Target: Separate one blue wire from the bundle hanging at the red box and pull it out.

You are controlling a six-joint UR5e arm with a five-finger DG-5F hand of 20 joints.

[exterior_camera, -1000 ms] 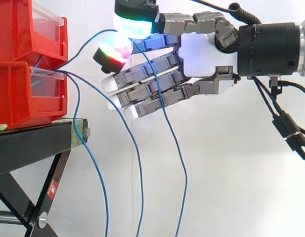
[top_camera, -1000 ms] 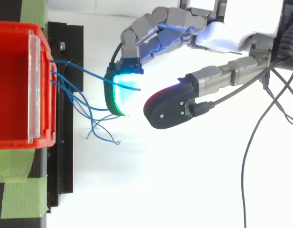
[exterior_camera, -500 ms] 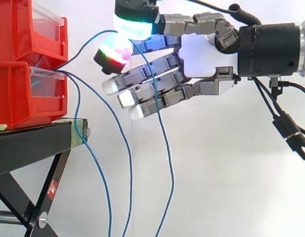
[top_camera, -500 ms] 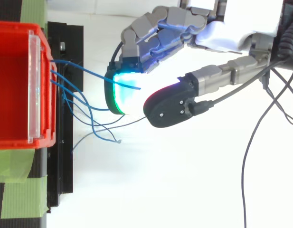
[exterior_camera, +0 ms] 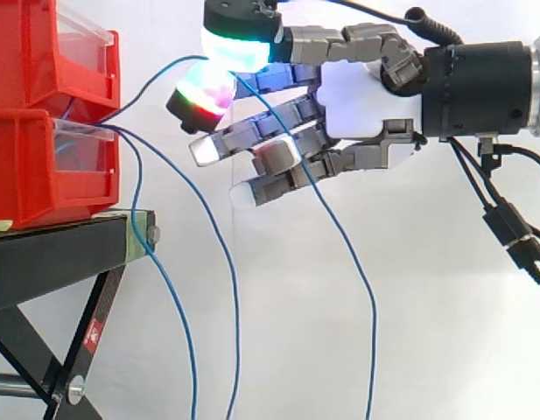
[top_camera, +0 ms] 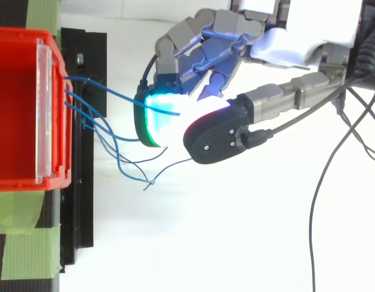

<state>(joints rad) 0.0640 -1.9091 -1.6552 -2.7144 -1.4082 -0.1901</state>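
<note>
Hand: the hand is reaching in from the right at the height of the upper bin, palm upright, fingers pointing left toward the bins.
Hand state: two glowing fingertips are pressing close together at the top and pinching the blue wire between them; the lower fingers are stretching left, one of them curling in toward the palm.
Blue wire, place: it is leaving the front lip of the red box and is being held up right of it, apart from the other strands.
Blue wire, axis: it is rising rightward from the lip to the pinch, slanting down to the right across the lower fingers, then dropping straight to the bottom edge.
Bundle: the bundle is coming out at the same lip; its other strands are hanging down left of the held wire, close beside the black stand.
Top view: the strands are fanning rightward from the box wall over the stand's edge, loose ends curling near the pads.
Edges: the box front and the stand's right edge are lying left of the fingertips, with a gap between them and the hand.
Open room: the white curtain is standing bare below and right of the hand, crossed by the hanging wires.
Tape: green tape is lying on the stand beside the box.
</note>
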